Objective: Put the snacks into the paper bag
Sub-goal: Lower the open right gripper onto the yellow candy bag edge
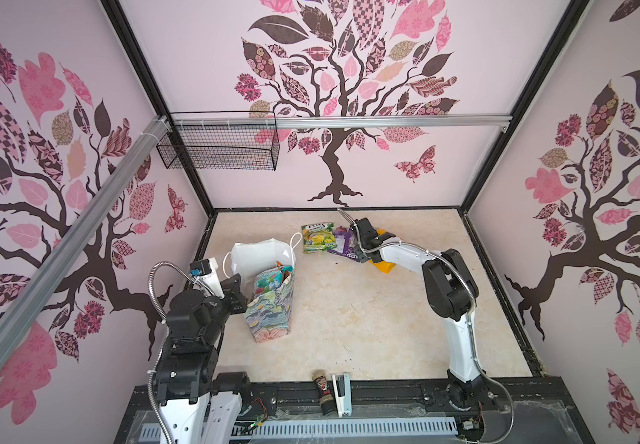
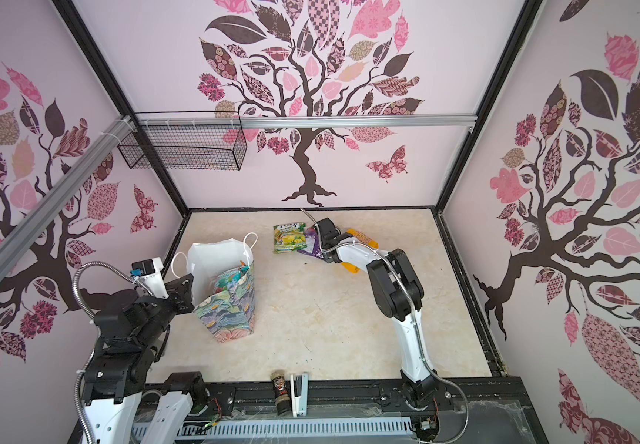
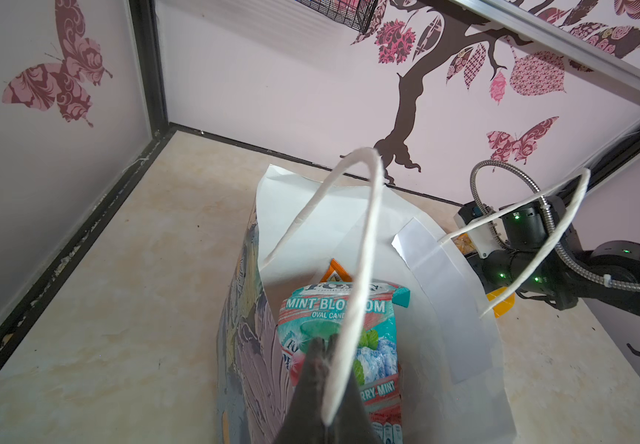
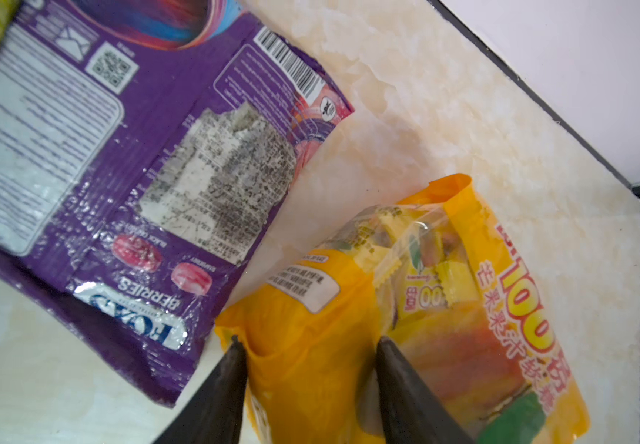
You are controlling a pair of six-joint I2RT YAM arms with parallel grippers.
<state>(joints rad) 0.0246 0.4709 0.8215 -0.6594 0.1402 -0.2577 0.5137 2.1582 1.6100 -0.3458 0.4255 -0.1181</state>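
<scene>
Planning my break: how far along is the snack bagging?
Done: at least a teal packet and an orange packet sit in the paper bag, whose handle the left pincer pinches. In hand: the right pincer straddles the yellow packet on the table, not lifted. Left: that one, the purple packet and the green packet.
</scene>
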